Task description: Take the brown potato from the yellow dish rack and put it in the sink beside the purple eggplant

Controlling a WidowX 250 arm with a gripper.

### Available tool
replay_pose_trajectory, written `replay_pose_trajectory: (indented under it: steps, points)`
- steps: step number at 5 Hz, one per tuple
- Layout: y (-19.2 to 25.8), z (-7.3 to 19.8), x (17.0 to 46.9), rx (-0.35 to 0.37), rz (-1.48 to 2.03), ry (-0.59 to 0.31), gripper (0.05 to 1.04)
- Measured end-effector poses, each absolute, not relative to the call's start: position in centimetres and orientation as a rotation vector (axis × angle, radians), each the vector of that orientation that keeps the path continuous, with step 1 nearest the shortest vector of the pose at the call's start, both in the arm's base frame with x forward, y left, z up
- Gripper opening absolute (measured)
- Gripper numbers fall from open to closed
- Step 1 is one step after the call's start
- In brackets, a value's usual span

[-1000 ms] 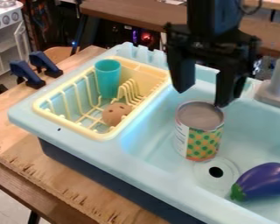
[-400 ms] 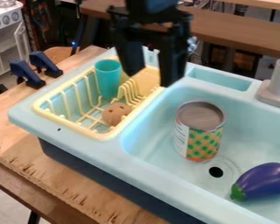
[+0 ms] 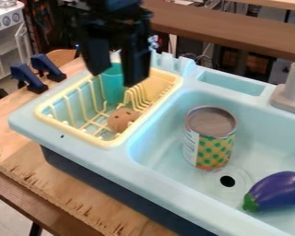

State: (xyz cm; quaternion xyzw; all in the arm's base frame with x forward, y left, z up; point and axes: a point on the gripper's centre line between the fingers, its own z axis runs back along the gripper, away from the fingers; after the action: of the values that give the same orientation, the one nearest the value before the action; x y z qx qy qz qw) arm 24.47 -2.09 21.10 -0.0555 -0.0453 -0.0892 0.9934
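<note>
A tin can [image 3: 209, 138] stands at 4 o'clock and a yellow dish rack [image 3: 75, 132] encloses the teal cup [image 3: 114, 91], at 6 o'clock from the gripper [image 3: 115, 79], fingers wide apart.

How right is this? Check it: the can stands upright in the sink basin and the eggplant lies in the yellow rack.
The eggplant is placed wrong: the camera view shows it lying in the sink basin, where the can stands upright.

- A robotics lab is indicated by the robot arm [image 3: 116, 10].
- A toy sink [image 3: 144, 173] is set on a plywood top [image 3: 57, 184].
- Clamps [image 3: 26, 79] and a toy stove [image 3: 6, 20] are noted.
</note>
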Motion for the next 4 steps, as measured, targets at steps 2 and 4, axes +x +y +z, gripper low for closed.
replay_pose_trajectory:
  steps: [2,4]
  points:
    - [0.4,19.2,24.9,-0.059,-0.112,-0.175,1.001]
    - [2.3,17.6,25.7,-0.089,-0.088,-0.226,1.001]
